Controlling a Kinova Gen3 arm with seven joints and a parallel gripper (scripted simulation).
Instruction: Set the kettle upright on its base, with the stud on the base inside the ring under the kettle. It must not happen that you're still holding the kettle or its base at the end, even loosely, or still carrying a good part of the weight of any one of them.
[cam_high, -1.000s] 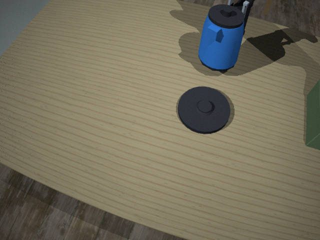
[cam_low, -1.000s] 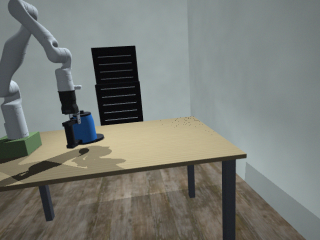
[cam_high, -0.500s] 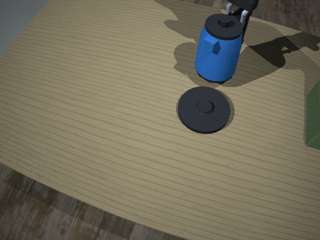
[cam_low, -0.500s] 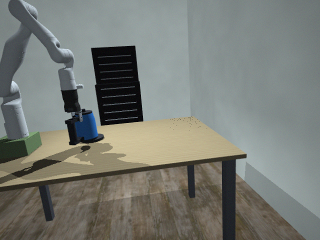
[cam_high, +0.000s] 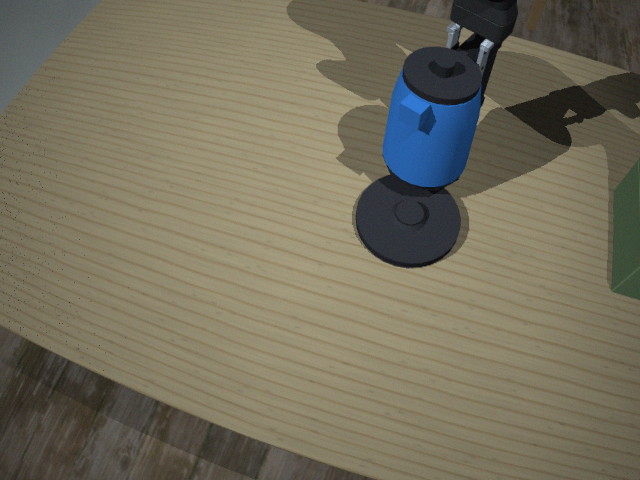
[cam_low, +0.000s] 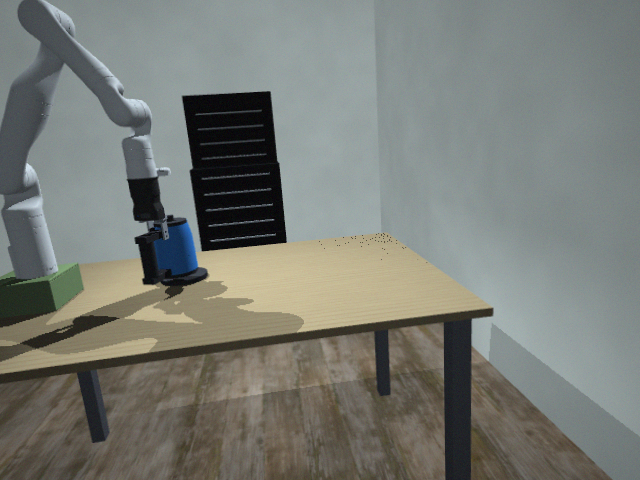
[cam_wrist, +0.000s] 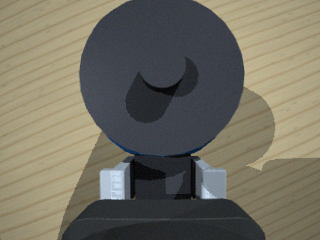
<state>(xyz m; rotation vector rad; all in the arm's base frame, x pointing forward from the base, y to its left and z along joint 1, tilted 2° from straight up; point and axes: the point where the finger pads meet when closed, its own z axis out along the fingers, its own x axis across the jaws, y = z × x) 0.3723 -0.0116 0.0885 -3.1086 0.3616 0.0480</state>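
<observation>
The claw (cam_high: 467, 49) (cam_low: 156, 228) (cam_wrist: 162, 170) pinches the black handle (cam_low: 148, 258) (cam_wrist: 163, 176) of the blue kettle (cam_high: 431, 139) (cam_low: 176, 249) (cam_wrist: 175, 154), which hangs upright above the table, off to the handle side of the round base (cam_high: 408, 245) (cam_low: 198, 276) and not over its stud (cam_high: 410, 212). From where I stand, lowering before the kettle is centred over the base would probably land its ring on the stud's edge, and a swing about the one-sided grip could tilt it. The ring is hidden under the kettle, and its clearance above the base is hard to judge.

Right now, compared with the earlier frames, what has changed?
The kettle, held by its handle in the hand, has moved toward the base; in the top view its bottom now overlaps the base's far edge. Nothing was newly gripped or released. The base and the green block stayed put.
</observation>
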